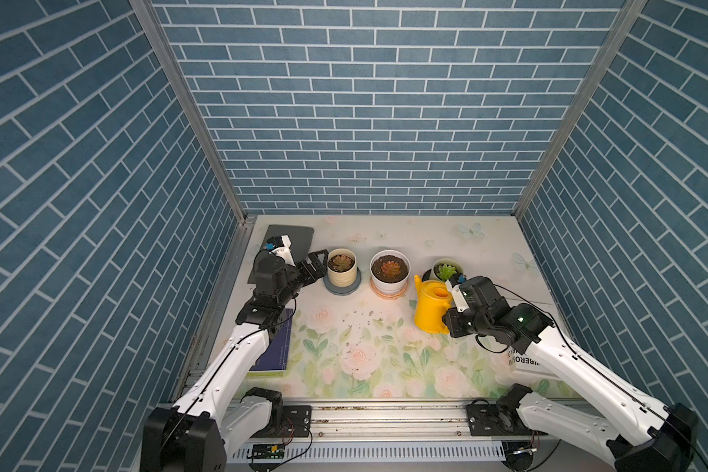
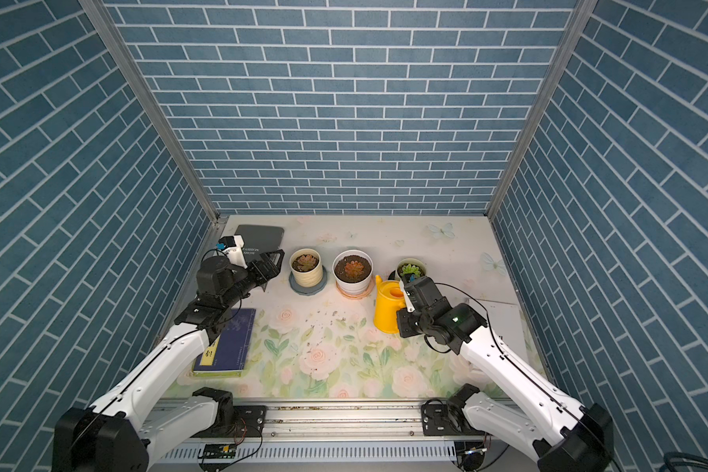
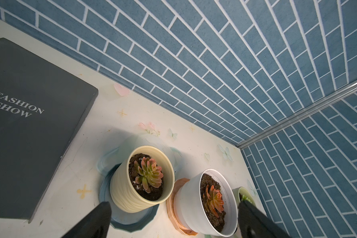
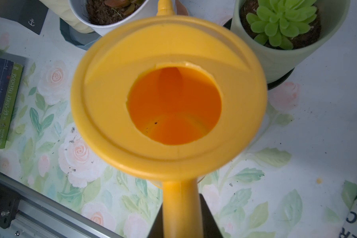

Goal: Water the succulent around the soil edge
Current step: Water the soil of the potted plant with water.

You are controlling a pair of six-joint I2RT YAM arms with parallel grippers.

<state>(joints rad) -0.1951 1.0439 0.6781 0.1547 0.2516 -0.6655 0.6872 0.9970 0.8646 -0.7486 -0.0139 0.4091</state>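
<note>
The succulent (image 1: 341,262) (image 2: 305,262), a dull reddish-green rosette (image 3: 147,174), sits in a cream ribbed pot (image 1: 341,278) on a grey-blue saucer (image 1: 344,291). The soil edge (image 3: 152,194) is a dark ring inside the rim. My left gripper (image 1: 319,263) (image 3: 173,208) stands open just left of this pot, holding nothing. My right gripper (image 4: 181,218) is shut on the handle of a yellow watering can (image 1: 429,306) (image 2: 386,308) (image 4: 169,99). The can is upright, right of the pots, its spout toward the white pot. In both top views the wrist hides the right jaws.
A white pot (image 1: 389,278) with an orange-red rosette stands between the cream pot and the can. A pale green pot (image 1: 446,267) is behind the can. A grey book (image 1: 293,237) lies at back left, a blue book (image 1: 276,351) under the left arm. Soil crumbs (image 1: 356,327) dot the cloth.
</note>
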